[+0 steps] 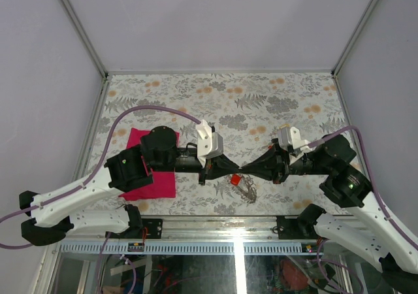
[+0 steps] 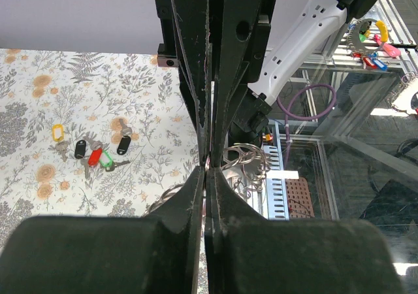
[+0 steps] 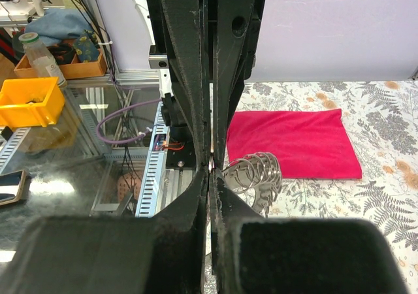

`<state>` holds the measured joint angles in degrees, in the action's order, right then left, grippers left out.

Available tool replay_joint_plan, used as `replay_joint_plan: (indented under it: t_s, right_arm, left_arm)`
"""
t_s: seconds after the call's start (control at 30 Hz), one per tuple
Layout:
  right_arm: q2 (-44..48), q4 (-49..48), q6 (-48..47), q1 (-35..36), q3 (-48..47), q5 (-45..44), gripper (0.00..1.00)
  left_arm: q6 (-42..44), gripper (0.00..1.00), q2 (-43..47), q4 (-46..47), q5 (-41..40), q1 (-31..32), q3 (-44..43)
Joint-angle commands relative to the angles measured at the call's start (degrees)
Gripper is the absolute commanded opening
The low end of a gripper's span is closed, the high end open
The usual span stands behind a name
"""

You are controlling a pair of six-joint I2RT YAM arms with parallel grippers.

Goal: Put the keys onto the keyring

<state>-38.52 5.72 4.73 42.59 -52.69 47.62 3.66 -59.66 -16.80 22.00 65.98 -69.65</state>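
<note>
My two grippers meet tip to tip above the near middle of the table. The left gripper (image 1: 235,170) (image 2: 206,168) is shut. The right gripper (image 1: 245,170) (image 3: 210,168) is shut too. A thin silvery bit of the keyring (image 3: 257,168) (image 2: 245,158) (image 1: 247,189) shows pinched where the tips meet. The rest, a bunch of silvery wire loops, hangs below. A small red key head (image 1: 233,178) sits just under the left fingertips; I cannot tell whether it is on the ring. Several loose keys (image 2: 95,155), with yellow, black, red and green heads, lie on the flowered tablecloth.
A magenta cloth (image 1: 151,176) (image 3: 294,142) lies flat under the left arm. Metal frame posts and white walls close off the sides and back. The slotted rail (image 1: 215,247) runs along the near table edge between the arm bases.
</note>
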Motion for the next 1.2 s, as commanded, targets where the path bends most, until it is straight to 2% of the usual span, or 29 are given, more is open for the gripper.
replay_joint_plan:
  t_s: [0.0,0.27,0.57,0.9,1.17]
  right_arm:
    - [0.8,-3.6,0.5,0.1,-1.8,0.3,0.0]
    - [3.4,-0.8,0.1,0.1,-2.0,-2.1,0.26]
    - [5.3,6.7,-4.3,0.1,-3.0,-3.9,0.4]
    - [4.2,10.0,-7.4,0.1,-3.6,-3.1,0.46]
    - [4.0,10.4,-6.6,0.1,-3.3,-1.5,0.48]
  left_arm:
    - [0.6,0.0,1.0,2.9,1.0,0.2,-1.3]
    - [0.5,0.0,2.7,2.3,1.2,0.1,0.3]
    - [1.7,0.0,3.6,0.7,4.8,0.2,0.6]
    - [4.7,0.0,3.4,-2.0,12.7,0.2,-0.7]
    - [5.6,0.0,2.6,-2.6,14.1,0.2,-1.3]
